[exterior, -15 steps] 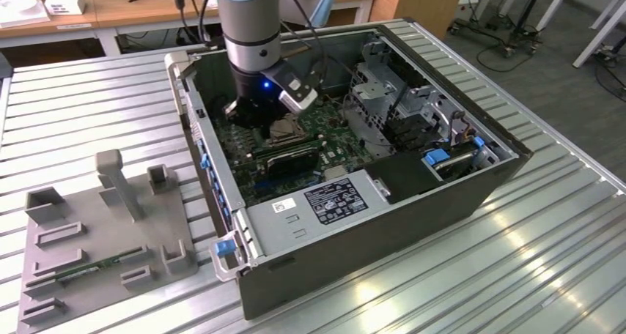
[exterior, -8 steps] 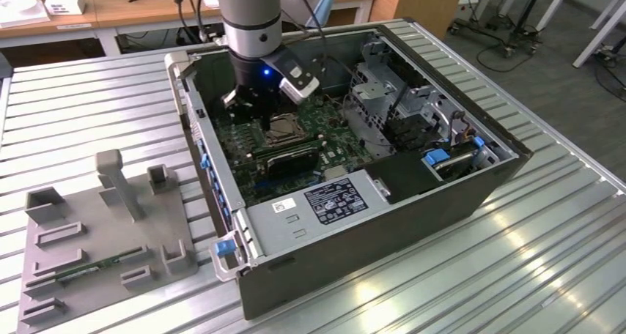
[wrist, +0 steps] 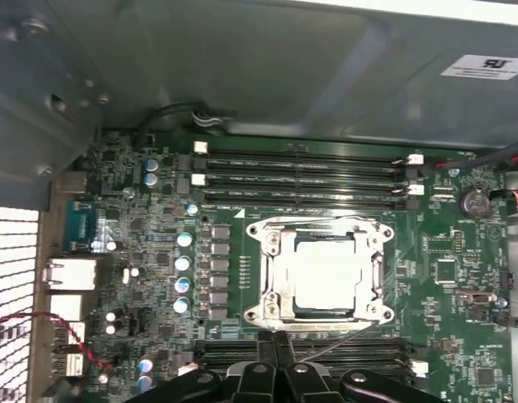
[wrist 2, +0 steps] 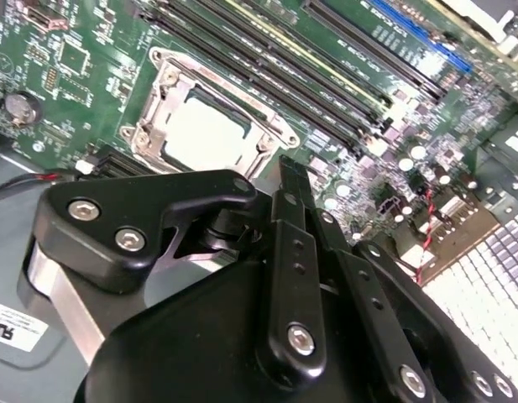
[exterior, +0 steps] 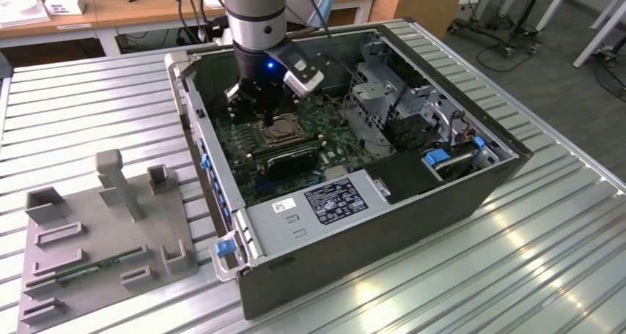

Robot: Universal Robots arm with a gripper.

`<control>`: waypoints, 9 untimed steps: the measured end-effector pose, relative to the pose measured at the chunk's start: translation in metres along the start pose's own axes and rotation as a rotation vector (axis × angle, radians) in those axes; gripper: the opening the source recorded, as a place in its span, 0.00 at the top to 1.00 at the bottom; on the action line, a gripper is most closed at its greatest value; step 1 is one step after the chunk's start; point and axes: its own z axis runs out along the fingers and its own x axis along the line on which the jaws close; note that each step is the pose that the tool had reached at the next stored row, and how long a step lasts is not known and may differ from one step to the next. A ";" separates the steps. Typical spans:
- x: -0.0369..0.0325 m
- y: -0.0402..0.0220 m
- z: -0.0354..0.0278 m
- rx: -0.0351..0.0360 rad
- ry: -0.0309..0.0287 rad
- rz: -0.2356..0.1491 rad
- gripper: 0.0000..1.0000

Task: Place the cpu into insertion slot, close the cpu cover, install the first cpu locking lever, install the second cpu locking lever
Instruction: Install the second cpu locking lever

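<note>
Exterior view shows the black two-fingered pincer (exterior: 266, 113) lowered into the open dark-grey computer case (exterior: 489, 180), which lies on its side on the ribbed metal bench (exterior: 88, 114), its tips just beside the square silver-rimmed insertion slot (exterior: 281, 132) on the green circuit board (exterior: 323, 129).

Findings, both wrist views: the flat square silvery-grey cpu (wrist: 324, 270) sits inside the slot, and the thin silver windowed cpu cover (wrist: 269, 267) lies flat around it. The pincer fingers (wrist: 279, 357) are pressed together, clenched on nothing, with their tips at the slot's edge nearest the long black memory slots (wrist: 300, 172). A thin wire lever (wrist: 330, 342) slants beside that edge; I judge this to be the locking-lever step.

Recommendation: keep the closed tips squarely on the lever and press steadily, clear of the cover window and the chip.

Limitations: the lever's latch hook is hard to make out, contact between tips and lever cannot be confirmed, and the pincer body (wrist 2: 242, 319) hides the near board
</note>
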 end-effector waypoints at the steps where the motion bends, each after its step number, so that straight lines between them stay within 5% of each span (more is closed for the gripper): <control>1: -0.0019 -0.0001 0.0002 0.0000 0.0006 0.000 0.89; 9: -0.0158 -0.0025 0.0016 0.0003 0.0102 0.003 0.89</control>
